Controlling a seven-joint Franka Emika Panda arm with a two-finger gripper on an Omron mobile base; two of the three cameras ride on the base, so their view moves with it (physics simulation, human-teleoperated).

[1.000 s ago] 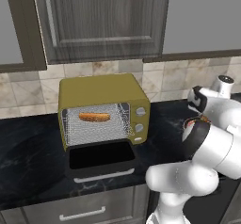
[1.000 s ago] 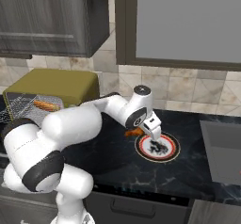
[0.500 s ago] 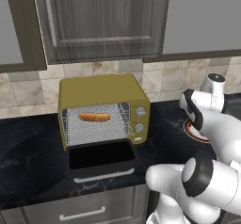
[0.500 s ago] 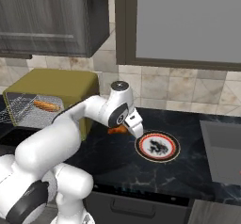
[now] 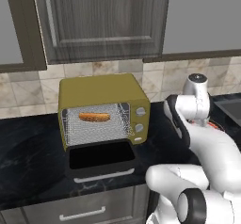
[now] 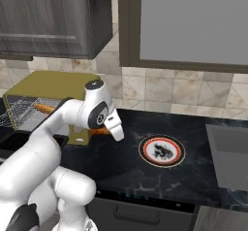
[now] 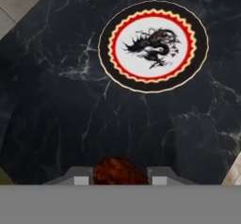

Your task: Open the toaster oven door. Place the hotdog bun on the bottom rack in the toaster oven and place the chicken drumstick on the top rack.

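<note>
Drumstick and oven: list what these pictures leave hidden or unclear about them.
- Drumstick, hand view: just a reddish top between the fingertips; the bottom edge cuts off the rest.
- Drumstick, right base view: an orange sliver behind the arm.
- Oven, right base view: the arm covers its knobs and door.
- Bun, left base view: too small to tell which rack it lies on.

The hotdog bun [image 5: 94,117] lies inside the toaster oven [image 5: 103,108], left of the plate [image 6: 162,150].
</note>
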